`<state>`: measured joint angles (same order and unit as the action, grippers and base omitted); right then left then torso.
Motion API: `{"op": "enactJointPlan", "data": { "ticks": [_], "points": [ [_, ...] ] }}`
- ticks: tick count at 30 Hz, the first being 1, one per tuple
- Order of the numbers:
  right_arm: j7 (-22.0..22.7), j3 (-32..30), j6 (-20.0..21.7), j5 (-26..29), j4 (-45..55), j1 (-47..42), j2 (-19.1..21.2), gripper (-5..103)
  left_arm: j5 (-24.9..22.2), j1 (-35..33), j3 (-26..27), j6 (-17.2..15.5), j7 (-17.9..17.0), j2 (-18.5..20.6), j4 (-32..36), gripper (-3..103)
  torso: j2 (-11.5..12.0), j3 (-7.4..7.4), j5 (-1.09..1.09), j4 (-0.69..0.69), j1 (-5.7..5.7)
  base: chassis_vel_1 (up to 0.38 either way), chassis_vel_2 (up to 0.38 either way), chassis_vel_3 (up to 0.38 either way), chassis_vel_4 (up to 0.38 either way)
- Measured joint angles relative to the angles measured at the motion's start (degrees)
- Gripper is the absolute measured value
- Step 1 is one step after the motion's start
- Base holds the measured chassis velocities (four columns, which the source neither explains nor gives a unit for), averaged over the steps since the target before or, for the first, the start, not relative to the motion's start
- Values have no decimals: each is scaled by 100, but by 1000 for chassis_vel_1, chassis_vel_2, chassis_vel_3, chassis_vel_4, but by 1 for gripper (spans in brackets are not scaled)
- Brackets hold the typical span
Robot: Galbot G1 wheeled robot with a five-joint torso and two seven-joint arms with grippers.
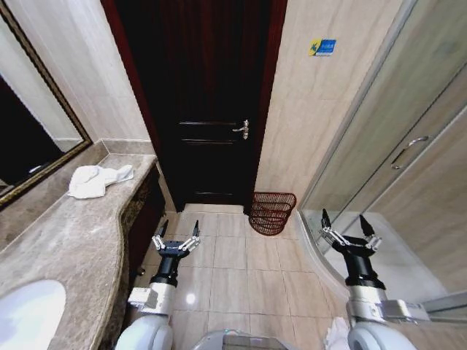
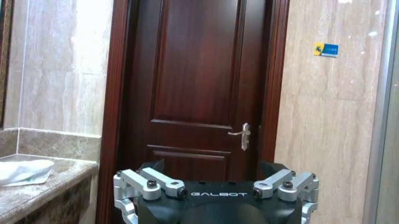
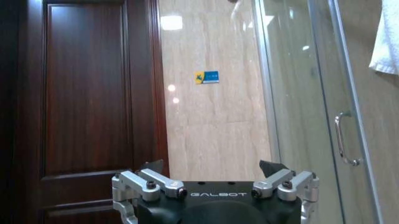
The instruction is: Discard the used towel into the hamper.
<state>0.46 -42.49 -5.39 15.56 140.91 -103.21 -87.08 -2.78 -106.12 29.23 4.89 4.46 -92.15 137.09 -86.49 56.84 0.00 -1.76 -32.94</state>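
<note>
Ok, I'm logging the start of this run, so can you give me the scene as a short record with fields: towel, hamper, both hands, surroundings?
towel: white towel, crumpled on the marble counter near its far end, by the mirror
hamper: red-brown wicker hamper on the tiled floor, right of the dark door, against the wall
left hand: left hand open, empty, raised over the floor beside the counter edge
right hand: right hand open, empty, raised near the glass shower door
task state: towel not yet picked up
</note>
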Motion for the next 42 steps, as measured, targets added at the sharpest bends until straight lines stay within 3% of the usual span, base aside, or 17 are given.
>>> {"op": "enactJointPlan", "data": {
  "ticks": [5, 25, 30, 33, 38, 42],
  "points": [
    [121, -15, 316, -4, 104, -16, 91, 100, 103, -96, -94, 19, 9, 0, 5, 99, 1, 0, 0, 0, 0, 0, 0, 0, 0],
    [168, -34, 291, 157, 237, -80, 77, 100, 122, -108, -211, -16, -194, 1, 54, 99, 1, 0, 0, 0, 0, 0, 0, 0, 0],
    [173, -98, 251, 156, 222, -72, 91, 100, 243, -80, -185, 186, -114, 1, -28, 99, 1, 0, 0, 0, 0, 0, 0, 0, 0],
    [174, -108, 230, 151, 206, -78, 139, 100, 591, -57, -117, 445, -7, 1, -90, 100, 0, 0, 0, 0, 0, 0, 0, 0, 0],
    [173, -100, 226, 136, 198, -33, 173, 100, 636, -62, -120, 346, -47, 1, -120, 100, 0, 0, 0, 0, 0, 0, 0, 0, 0],
    [138, -132, 51, 122, 189, 44, 215, 100, 197, -93, -233, 113, -111, 1, -192, 100, 0, 0, 0, 0, 0, 0, 0, 0, 0]
  ]
}}
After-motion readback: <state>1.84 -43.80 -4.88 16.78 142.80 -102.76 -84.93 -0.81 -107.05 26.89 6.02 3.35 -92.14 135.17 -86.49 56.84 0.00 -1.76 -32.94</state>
